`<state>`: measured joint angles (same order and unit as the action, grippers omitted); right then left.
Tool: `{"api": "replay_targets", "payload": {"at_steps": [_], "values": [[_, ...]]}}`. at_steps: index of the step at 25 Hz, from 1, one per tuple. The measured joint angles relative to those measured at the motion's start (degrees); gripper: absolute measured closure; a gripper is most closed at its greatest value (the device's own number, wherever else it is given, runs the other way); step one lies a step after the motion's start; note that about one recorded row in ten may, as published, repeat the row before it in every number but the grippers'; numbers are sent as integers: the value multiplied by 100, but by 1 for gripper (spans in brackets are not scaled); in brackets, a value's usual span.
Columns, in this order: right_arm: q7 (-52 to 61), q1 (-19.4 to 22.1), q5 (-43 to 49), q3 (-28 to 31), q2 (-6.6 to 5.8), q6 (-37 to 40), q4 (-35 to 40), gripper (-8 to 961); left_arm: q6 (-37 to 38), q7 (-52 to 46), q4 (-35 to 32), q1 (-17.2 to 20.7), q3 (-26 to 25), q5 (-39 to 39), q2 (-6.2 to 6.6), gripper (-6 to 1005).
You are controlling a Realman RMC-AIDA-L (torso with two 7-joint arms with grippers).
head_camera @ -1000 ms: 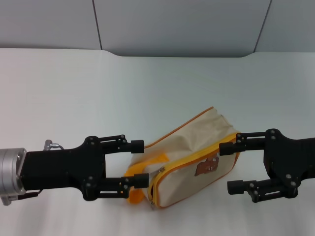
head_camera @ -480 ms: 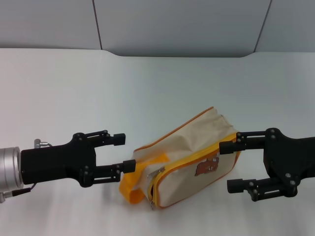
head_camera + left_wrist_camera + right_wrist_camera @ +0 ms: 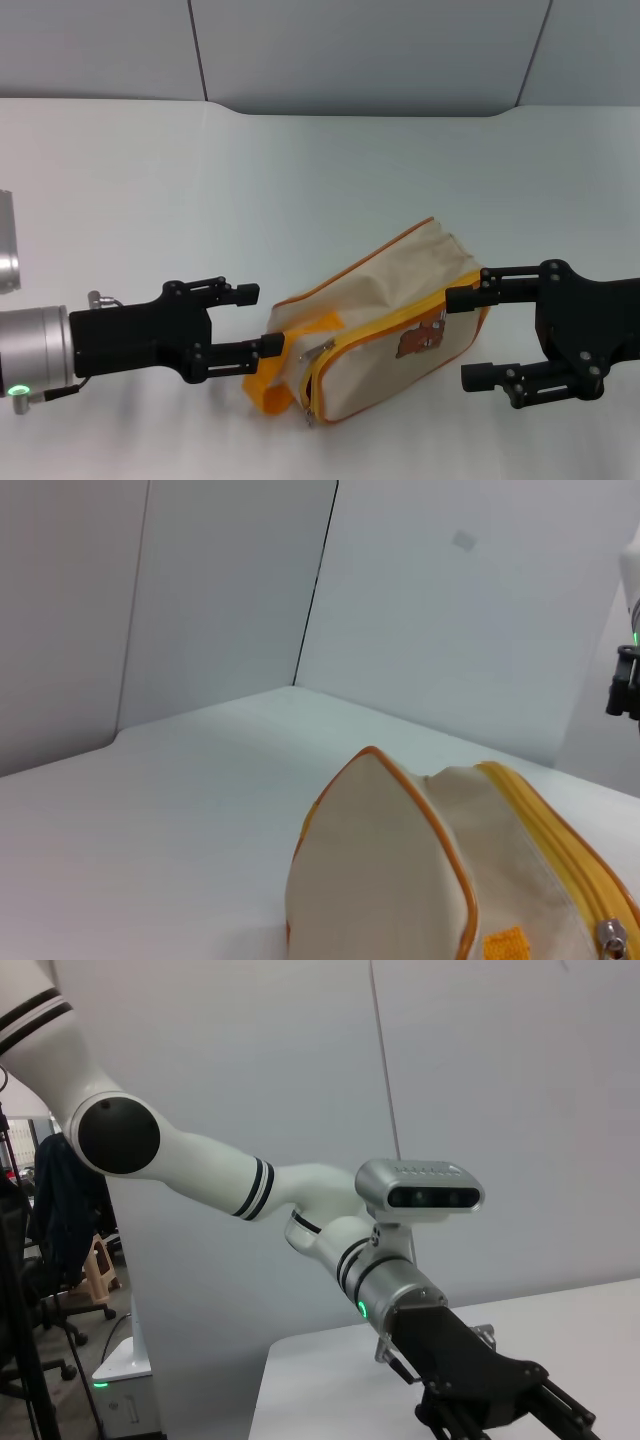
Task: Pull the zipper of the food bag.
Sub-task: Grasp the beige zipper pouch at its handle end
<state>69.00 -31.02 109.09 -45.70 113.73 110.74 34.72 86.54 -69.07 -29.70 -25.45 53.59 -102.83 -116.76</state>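
The cream food bag (image 3: 375,300) lies on its side on the white table (image 3: 320,180), bear patch (image 3: 420,341) facing me. Its orange-yellow zipper (image 3: 400,322) runs around the front edge, with a silver pull tab (image 3: 323,349) near the left end. The orange strap (image 3: 265,385) hangs at the left end. My left gripper (image 3: 258,320) is open just left of the bag, its lower fingertip next to the strap. My right gripper (image 3: 468,340) is open at the bag's right end, its upper fingertip over the bag. The left wrist view shows the bag's end (image 3: 380,870), the zipper (image 3: 545,825) and the tab (image 3: 610,938).
The table top is white, with grey wall panels (image 3: 360,50) behind it. The right wrist view shows only my left arm and its black gripper base (image 3: 470,1375), not the bag.
My left gripper has drawn back to the left off the bag's left end, then dropped to the table top. The strap end has sagged a little. The right arm and the bag have stayed put.
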Motion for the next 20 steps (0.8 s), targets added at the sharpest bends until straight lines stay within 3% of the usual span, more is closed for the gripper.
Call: {"api": "replay_targets", "payload": {"at_steps": [6,8,12,14,15,17,20], "values": [[8,0,-2,2,0,0,0,223,136,-45,-8,80,-50,3,61,284],[20,17,-18,18,-5,1,1,223,689,-117,-11,212,-103,34,195,286],[20,49,-19,166,-9,0,21,223,1305,-50,1,404,-245,45,235,289],[15,51,-20,244,-9,-3,24,223,1460,24,1,524,-293,38,195,290],[14,52,-28,258,-10,-5,24,223,1453,100,19,612,-258,13,104,291],[14,53,-31,266,-12,-7,26,223,1422,137,58,628,-231,-2,67,293],[33,37,-30,281,-10,-40,28,223,1291,350,393,541,-168,-195,-92,295]]}}
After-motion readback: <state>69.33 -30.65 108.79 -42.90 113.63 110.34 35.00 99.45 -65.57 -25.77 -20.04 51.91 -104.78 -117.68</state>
